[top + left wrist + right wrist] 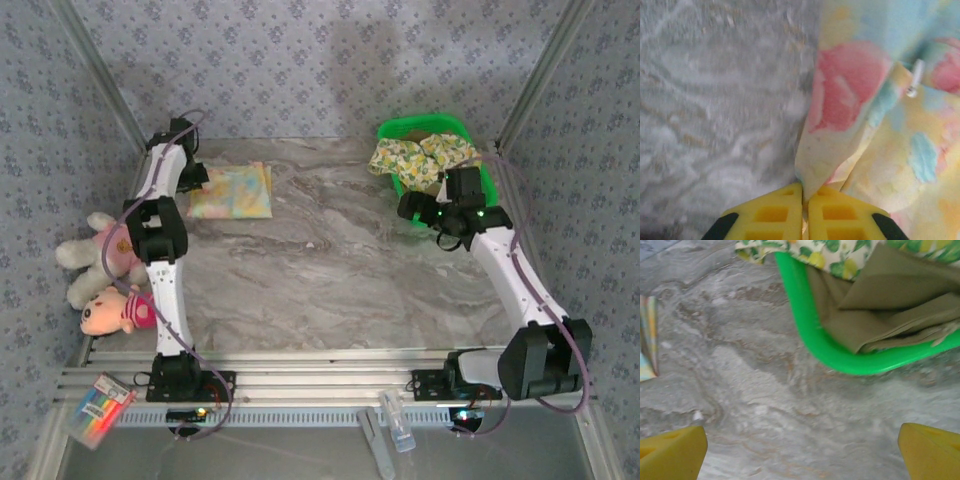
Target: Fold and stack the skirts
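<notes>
Marbled grey table (pixel 330 260) fills the space between walls papered in a small floral print, and both arms reach out over it.

Ahead of the right gripper (pixel 800 455) and off to its right sits the green basket (pixel 805 325). The olive-khaki skirt (pixel 890 305) lies folded inside it, and the floral skirt (pixel 840 252) is draped over the rim beyond. This gripper's jaws stand wide apart with only bare tabletop between them.

The pastel skirt (pixel 232 190) lies flat as a folded rectangle on the far left of the table. The left gripper (pixel 806 192) sits at its left edge, jaws almost together, with a fold of that cloth pinched in the narrow slit between them.

As I read it, the first skirt is folded and placed, and the step in hand is letting it go. The next move calls for the left jaws to part and lift off without dragging the fold open. The right jaws must clear the basket rim to take a skirt.

Plush toys (pixel 100 280) lie outside the left arm, clear of the work. A marker pack (pixel 100 410) rests beside the left base.
</notes>
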